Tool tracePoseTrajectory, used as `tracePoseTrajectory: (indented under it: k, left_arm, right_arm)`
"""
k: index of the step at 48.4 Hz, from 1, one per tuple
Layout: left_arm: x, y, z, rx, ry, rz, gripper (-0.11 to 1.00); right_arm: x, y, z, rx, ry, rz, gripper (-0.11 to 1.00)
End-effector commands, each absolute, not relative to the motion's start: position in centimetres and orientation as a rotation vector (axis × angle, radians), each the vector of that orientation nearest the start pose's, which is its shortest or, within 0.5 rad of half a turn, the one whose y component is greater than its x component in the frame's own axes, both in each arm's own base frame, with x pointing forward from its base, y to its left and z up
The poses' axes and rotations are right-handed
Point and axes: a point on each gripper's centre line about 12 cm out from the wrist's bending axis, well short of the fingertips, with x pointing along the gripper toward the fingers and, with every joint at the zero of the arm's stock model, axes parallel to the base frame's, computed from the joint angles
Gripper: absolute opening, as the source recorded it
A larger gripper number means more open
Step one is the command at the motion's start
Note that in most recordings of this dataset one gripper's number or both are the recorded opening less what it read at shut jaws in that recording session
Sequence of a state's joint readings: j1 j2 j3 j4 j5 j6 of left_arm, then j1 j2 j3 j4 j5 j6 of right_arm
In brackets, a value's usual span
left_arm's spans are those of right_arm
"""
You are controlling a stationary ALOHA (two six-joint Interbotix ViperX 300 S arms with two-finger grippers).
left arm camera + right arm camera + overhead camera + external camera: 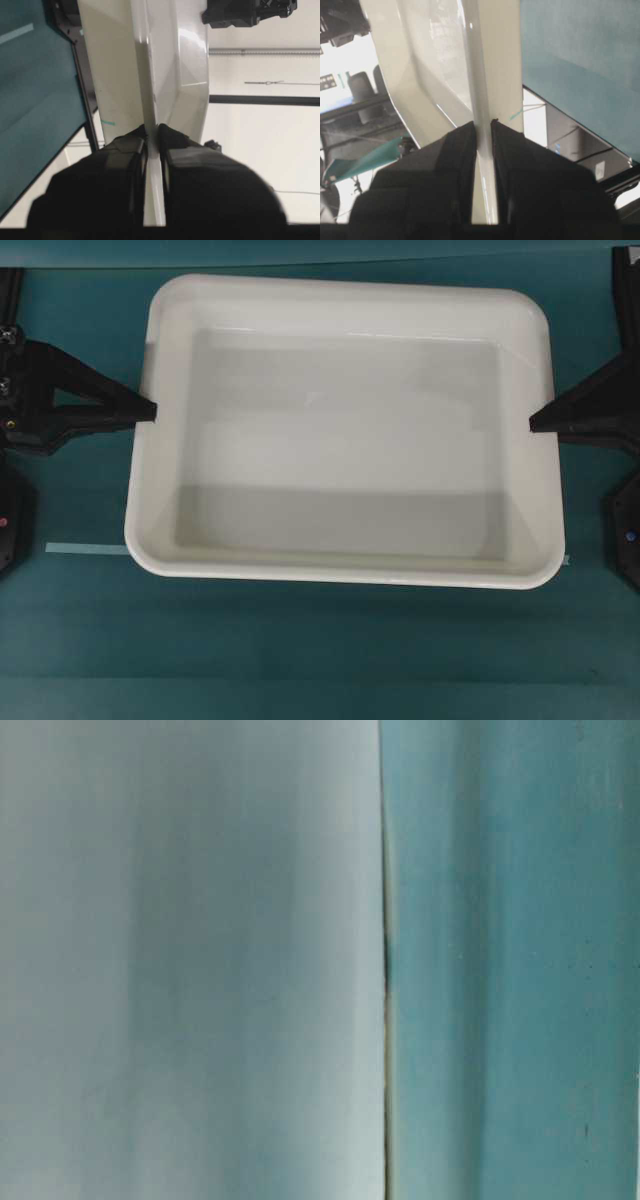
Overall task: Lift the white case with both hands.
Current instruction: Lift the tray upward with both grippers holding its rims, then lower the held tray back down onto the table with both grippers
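Observation:
The white case fills the middle of the overhead view, level, with nothing inside. My left gripper is shut on the rim of its left short side. My right gripper is shut on the rim of its right short side, directly opposite. In the left wrist view the black fingers pinch the thin white rim, and the case stretches away from my left gripper. The right wrist view shows the same hold: my right gripper clamps the rim of the case. The case looks raised off the table.
Teal table surface surrounds the case. A pale tape strip runs under its front left corner. Black arm bases stand at both side edges. The table-level view is a blur, white on the left and teal on the right.

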State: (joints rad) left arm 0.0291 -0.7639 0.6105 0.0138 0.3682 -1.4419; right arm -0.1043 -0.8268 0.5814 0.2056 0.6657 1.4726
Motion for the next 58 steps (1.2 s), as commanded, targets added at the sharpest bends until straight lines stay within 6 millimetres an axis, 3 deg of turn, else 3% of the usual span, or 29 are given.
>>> tracePoseTrajectory:
  k: [1,32,46,58]
  left_arm:
    - [25.2,0.8,41.4,-1.419,0.137,0.171,0.06]
    - [25.5,0.8,41.1,-1.423,0.150,0.179,0.06]
    - [25.6,0.9,37.5,-1.420,0.219,0.245,0.06]
    - [26.1,1.2,33.8,-1.414,0.280,0.315,0.05]
  right_arm:
    - [22.0,-0.9,40.7,1.658,0.316,-0.307,0.11]
    - [22.2,-1.0,40.4,1.657,0.309,-0.307,0.10]
    - [23.6,-1.0,37.0,1.631,0.349,-0.341,0.10]
    - [24.5,-1.0,32.0,1.605,0.434,-0.429,0.10]
